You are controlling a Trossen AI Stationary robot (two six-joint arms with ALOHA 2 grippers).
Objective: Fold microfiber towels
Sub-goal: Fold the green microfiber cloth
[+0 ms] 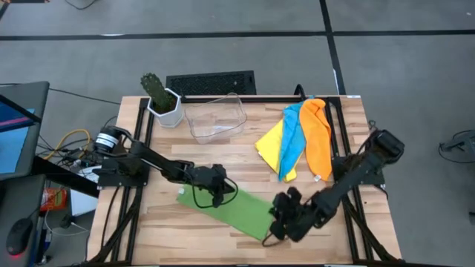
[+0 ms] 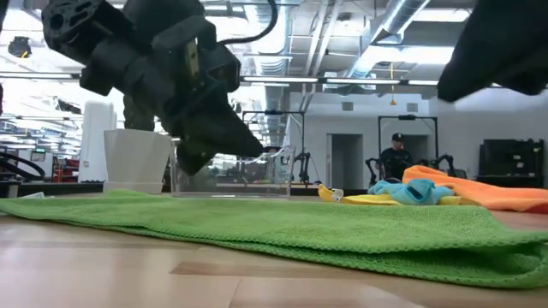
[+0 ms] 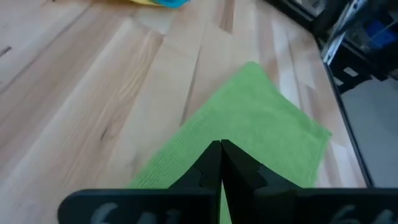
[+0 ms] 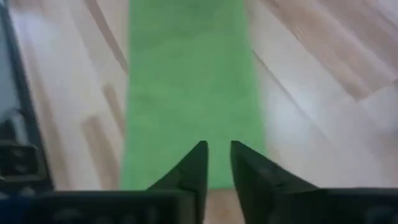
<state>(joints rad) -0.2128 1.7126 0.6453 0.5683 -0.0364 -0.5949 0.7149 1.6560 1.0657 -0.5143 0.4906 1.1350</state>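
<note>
Green towel (image 1: 239,209) spread flat as a long folded strip on the wooden tabletop (image 1: 223,148), slanting across the near middle. Left end effector (image 1: 220,185) poised over the strip's middle, fingers (image 3: 221,168) pressed together, nothing pinched between them, green cloth stretching away beneath their tips. Right end effector (image 1: 280,216) at the strip's right end, fingers (image 4: 193,165) a little apart, cloth edge just beyond the tips, not gripped. Orange towel (image 1: 319,137), light blue towel (image 1: 292,141) and yellow towel (image 1: 272,144) heaped together well apart toward the far right of the tabletop, overlapping so that much of the yellow one is covered. Clear bin (image 1: 215,116) and potted cactus (image 1: 159,95) along the far edge. In the low view, right arm cut off at the picture's upper corner; contact between the fingers and the cloth hard to judge.
</note>
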